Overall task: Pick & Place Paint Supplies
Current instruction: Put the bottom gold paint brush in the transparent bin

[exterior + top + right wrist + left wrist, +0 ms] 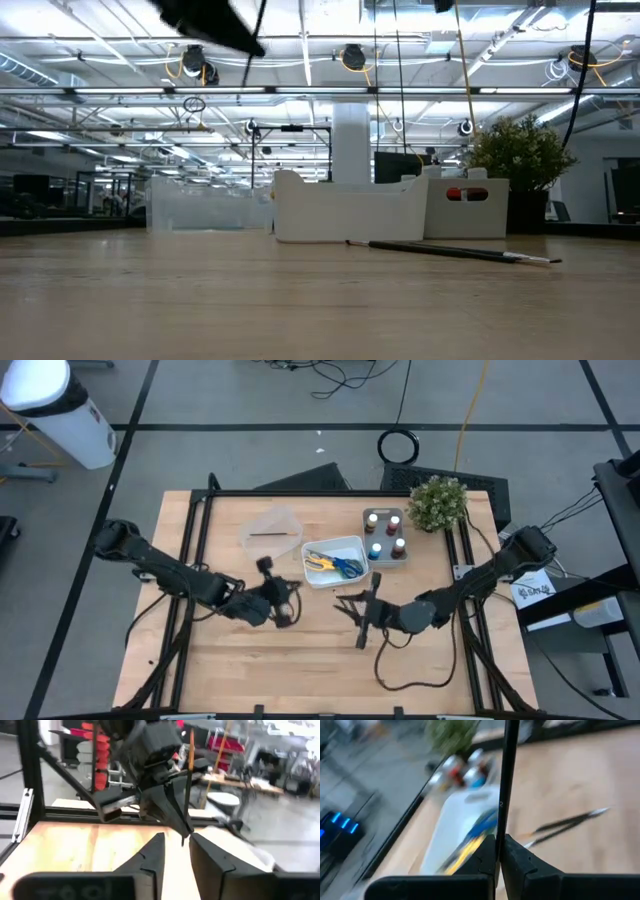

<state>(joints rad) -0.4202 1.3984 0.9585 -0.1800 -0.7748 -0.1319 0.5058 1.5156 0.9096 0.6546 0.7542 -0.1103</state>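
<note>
Clamped on a thin dark brush [506,780], the left gripper [268,592] holds it upright above the surface, while the right gripper [176,851] stands off to the right with jaws slightly parted and empty. Two more brushes [352,603] lie on the surface near the white tray [335,546] of scissors [335,565]. Such a thin handle could pivot or slip in the left jaws, missing the clear tray [273,523].

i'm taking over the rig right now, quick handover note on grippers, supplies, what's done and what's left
Left gripper: jaws shut on a brush, held upright above mid-table.
Right gripper: jaws slightly apart off to the right of that brush, holding nothing.
Done: scissors in the white tray, paint pots in their holder by the plant, one thin dark item in the clear tray.
Left: place the held brush; brushes on the table remain.
</note>
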